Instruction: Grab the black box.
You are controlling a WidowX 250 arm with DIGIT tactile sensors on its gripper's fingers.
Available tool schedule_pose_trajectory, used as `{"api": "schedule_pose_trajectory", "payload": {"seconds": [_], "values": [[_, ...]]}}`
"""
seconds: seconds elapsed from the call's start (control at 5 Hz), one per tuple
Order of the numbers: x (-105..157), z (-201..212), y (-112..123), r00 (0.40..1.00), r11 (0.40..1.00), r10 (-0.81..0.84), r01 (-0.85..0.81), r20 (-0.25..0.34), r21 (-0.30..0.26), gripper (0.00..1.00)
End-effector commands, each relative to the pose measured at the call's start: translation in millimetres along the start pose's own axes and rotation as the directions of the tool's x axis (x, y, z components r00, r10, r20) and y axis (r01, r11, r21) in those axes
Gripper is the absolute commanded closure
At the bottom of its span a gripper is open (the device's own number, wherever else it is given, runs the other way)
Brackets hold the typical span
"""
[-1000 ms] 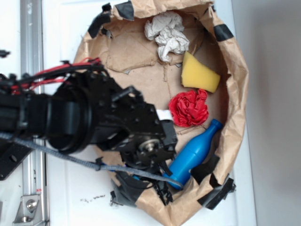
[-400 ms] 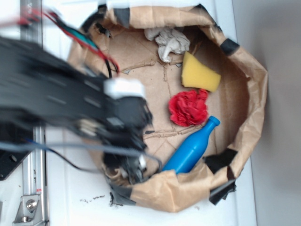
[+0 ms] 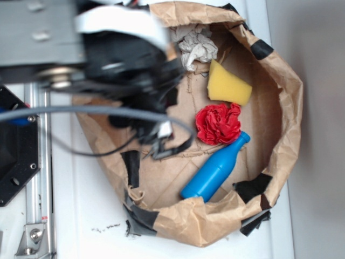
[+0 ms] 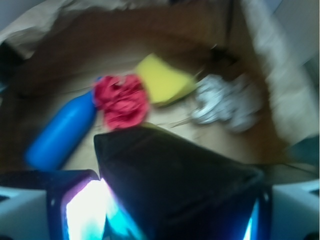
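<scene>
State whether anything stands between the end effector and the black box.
Nothing visible does. In the wrist view the black box sits right between the fingers of the end effector, apparently gripped; the bottle and red cloth lie beyond it.

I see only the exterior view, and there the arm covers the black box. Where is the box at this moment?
Observer: In the wrist view the black box fills the lower middle, between the fingers of the gripper.
Operator: Do the fingers touch it?
Observer: The box reaches both fingers and no gap shows, though the picture is blurred.
Operator: Is anything else caught with it?
Observer: Nothing else shows between the fingers; the blue bottle and the red crumpled ball lie beyond the box.
</scene>
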State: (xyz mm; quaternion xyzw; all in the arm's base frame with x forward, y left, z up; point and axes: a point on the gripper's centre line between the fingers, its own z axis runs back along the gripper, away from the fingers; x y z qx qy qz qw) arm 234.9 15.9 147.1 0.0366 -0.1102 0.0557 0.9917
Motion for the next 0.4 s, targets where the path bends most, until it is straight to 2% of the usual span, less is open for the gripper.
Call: {"api": "schedule_pose_trajectory", "payload": {"seconds": [0.0, 0.2], "values": [[28.0, 11.8, -31.9, 0.966, 0.968, -0.178, 0.206, -0.186, 0.143, 1.0], [19.7, 8.2, -25.6, 0.956, 0.966, -0.2, 0.229, -0.216, 0.119, 1.0]]}}
